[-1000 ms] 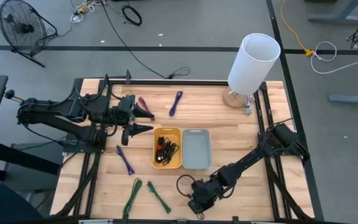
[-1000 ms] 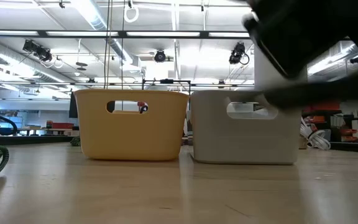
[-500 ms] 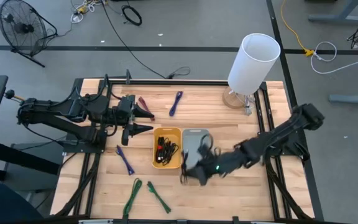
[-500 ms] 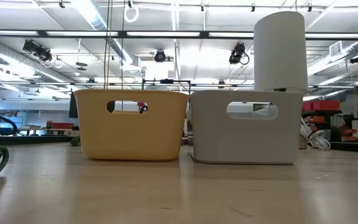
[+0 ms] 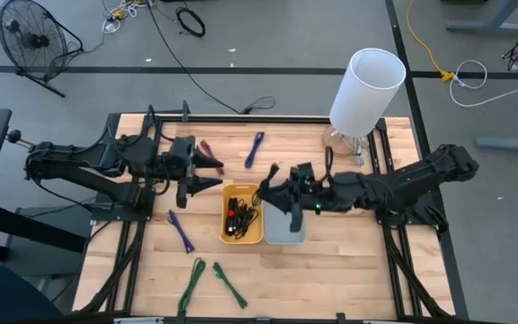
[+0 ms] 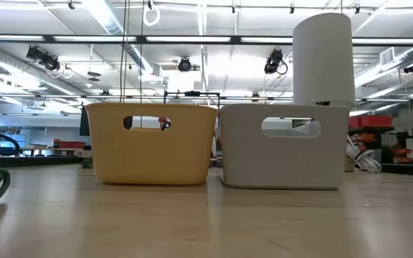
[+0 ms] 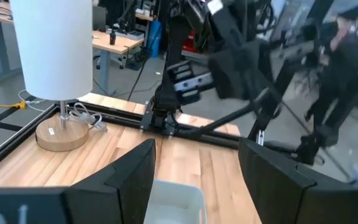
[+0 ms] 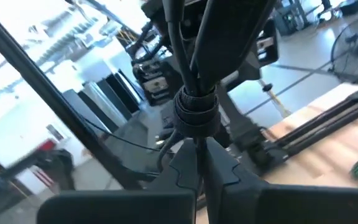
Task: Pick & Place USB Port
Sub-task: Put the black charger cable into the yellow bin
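Now the right gripper (image 5: 271,192) hangs above the seam between the yellow bin (image 5: 242,214) and the grey bin (image 5: 283,216), its arm stretched in high above the tabletop (image 5: 349,261) from the right side. Its jaws are pressed together on a black cable (image 8: 194,102), a bundled cord that stands up straight between them in the right wrist view. More dark cables (image 5: 240,216) lie in the yellow bin, below and beside those jaws.

Over on the other side, the left gripper (image 5: 212,175) waits near the yellow bin's far left corner with its jaws spread and nothing between them. A purple cable (image 5: 254,149) lies ahead of it and another purple cable (image 5: 182,231) lies on the near side of it. Two green cables (image 5: 209,279) sit well apart from both jaws at the front edge. A white lamp (image 5: 364,90) stands at the far right corner.
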Available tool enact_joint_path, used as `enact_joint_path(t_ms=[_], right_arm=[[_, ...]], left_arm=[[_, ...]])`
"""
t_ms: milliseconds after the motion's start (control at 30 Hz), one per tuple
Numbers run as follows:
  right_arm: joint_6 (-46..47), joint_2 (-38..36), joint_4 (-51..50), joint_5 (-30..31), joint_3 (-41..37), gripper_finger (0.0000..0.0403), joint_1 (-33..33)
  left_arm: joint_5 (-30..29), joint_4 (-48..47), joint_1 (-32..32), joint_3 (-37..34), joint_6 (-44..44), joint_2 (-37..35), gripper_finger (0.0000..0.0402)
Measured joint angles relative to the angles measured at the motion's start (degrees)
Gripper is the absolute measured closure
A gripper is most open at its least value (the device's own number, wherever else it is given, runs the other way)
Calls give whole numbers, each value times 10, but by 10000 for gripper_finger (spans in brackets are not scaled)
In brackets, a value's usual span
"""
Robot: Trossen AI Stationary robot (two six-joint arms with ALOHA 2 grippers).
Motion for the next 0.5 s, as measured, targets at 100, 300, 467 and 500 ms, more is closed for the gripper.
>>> enact_joint_path(t_ms=[100, 300, 467, 500], right_arm=[[-23, 0, 0, -22, 0, 403, -22], [-44, 0, 0, -82, 0, 403, -57], [-49, 0, 0, -122, 0, 403, -76], [-49, 0, -3, -126, 0, 403, -78]], left_arm=[[-3, 20, 0, 0, -20, 0, 166], [-27, 86, 0, 0, -34, 11, 166], [-44, 122, 0, 1, -50, 41, 166], [-44, 127, 0, 0, -50, 49, 166]])
